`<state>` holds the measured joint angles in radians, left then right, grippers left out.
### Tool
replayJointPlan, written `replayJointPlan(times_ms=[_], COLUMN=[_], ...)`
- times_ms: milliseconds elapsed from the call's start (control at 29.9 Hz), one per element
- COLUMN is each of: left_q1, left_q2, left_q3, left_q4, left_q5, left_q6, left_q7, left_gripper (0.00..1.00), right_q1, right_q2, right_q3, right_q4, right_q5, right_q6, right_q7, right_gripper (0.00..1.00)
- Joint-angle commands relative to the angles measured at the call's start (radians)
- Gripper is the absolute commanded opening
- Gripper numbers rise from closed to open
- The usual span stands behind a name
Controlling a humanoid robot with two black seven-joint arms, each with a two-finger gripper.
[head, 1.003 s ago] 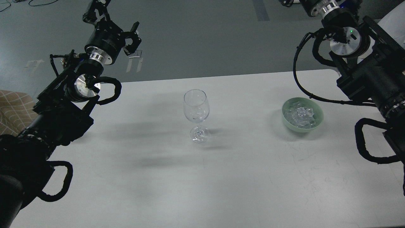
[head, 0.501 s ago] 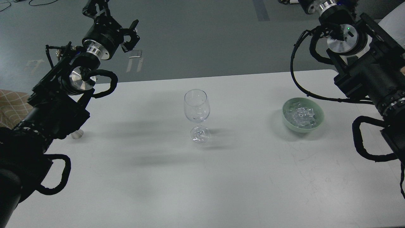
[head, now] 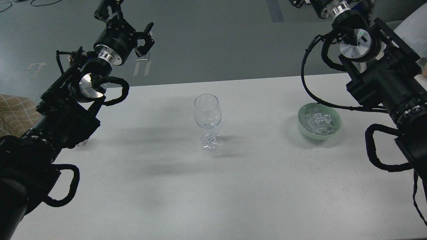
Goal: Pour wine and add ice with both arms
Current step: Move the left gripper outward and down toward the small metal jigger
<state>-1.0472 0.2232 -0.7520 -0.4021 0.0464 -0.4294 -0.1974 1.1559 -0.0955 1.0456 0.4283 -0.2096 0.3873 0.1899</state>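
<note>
Head view, near to far.

Table [head: 233, 200]: white, near half bare of objects, scuffed.

Wine glass [head: 207, 120]: upright at table centre, foot resting on the surface. Bowl looks clear; the wine cannot be made out from here, only glints low in the bowl.

Green bowl [head: 319, 125]: on the table to the right of the glass, well apart from it. The ice [head: 318, 122], a heap of clear cubes, sits inside it.

Left arm [head: 66, 110]: enters from the left edge, rises over the table's left side, cable looped beside a silver joint. Left gripper [head: 141, 38] is raised beyond the far table edge, over the grey floor, well apart from the glass. Fingers stand spread, nothing between them.

Right arm [head: 383, 83]: enters from the right, passing above and behind the green bowl without touching it. Its far end runs out of the top edge, so the right gripper's fingers are out of view.
</note>
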Motion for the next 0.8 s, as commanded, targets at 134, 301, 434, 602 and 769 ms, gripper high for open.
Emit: replayJointPlan(times_ms=[134,301,434,602,769], left_q1=[-0.007,-0.008,-0.008,-0.002,0.016], left_q2=[0.025,0.036,0.062,0.081,0.129], left_q3=[0.000,0.005,0.005,0.003,0.010], left_q4=[0.005,0.005,0.003,-0.011,-0.084], left_q5=[0.001,0.003,0.003,0.003,0.004], left_q6=[0.003,0.000,0.000,0.005,-0.002], left_q7=[-0.005,-0.010,-0.016,-0.016,-0.017], left_gripper=[0.98,0.98,0.98,0.99,0.98], right_q1=[0.002,0.004,-0.004,-0.008,-0.022], right_q2=[-0.007,-0.009,-0.010,-0.010,-0.018], right_q3=[-0.096,-0.105,-0.105,-0.105,-0.105], right_q4=[-0.014,-0.023,-0.023,-0.022,-0.022], right_q5=[-0.008,-0.008,-0.008,-0.008,-0.007], right_q6=[-0.073,-0.088,-0.090,-0.091,-0.090], right_q7=[-0.018,-0.018,-0.018,-0.015,-0.015], right_gripper=[1.00,1.00,1.00,1.00,1.00])
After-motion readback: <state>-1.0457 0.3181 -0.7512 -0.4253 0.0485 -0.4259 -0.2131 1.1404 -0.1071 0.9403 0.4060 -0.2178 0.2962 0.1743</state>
